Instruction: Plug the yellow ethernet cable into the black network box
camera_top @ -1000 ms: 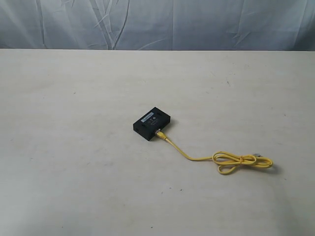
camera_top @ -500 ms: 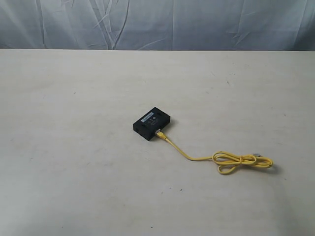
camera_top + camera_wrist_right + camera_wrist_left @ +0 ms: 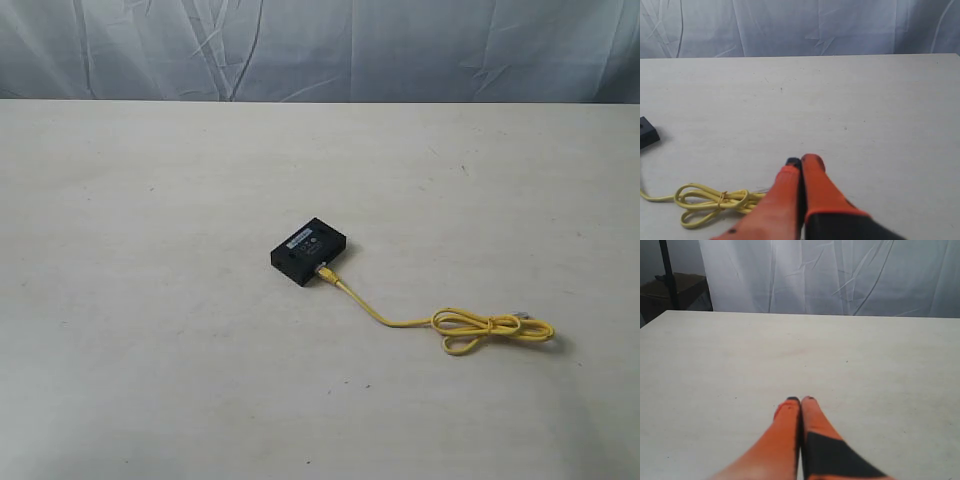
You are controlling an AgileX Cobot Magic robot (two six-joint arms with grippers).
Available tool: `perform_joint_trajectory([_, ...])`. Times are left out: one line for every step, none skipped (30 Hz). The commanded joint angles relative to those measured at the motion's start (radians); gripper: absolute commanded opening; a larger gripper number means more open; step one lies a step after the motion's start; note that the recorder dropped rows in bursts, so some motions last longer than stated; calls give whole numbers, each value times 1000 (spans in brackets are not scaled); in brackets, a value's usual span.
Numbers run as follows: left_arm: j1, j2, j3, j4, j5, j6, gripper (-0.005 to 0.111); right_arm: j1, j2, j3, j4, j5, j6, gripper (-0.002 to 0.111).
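The black network box [image 3: 308,252] lies flat near the table's middle, white label up. One plug of the yellow ethernet cable [image 3: 400,322] sits in a port on the box's near side; the cord runs right to a bundled loop [image 3: 490,329]. Neither arm shows in the exterior view. My left gripper [image 3: 800,400] is shut with nothing in it, over bare table. Also shut and holding nothing is my right gripper [image 3: 802,161], beside the bundled loop [image 3: 710,201] of the yellow ethernet cable. A corner of the black network box [image 3: 647,132] shows at that view's edge.
The pale table [image 3: 150,180] reaches back to a wrinkled grey-white curtain [image 3: 320,50]. In the left wrist view a dark stand [image 3: 670,287] rises past the table's far corner.
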Motion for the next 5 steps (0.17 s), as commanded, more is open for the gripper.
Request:
perform_joint_trajectory([1, -5, 3, 7, -15, 0, 0, -4, -6, 2, 1, -7, -4, 0])
perform_joint_trajectory([1, -5, 3, 7, -15, 0, 0, -4, -6, 2, 1, -7, -4, 0])
perform_joint_trajectory([1, -5, 3, 7, -15, 0, 0, -4, -6, 2, 1, -7, -4, 0])
perform_joint_trajectory([1, -5, 3, 7, -15, 0, 0, -4, -6, 2, 1, -7, -4, 0])
perform_joint_trajectory([1, -5, 3, 7, -15, 0, 0, -4, -6, 2, 1, -7, -4, 0])
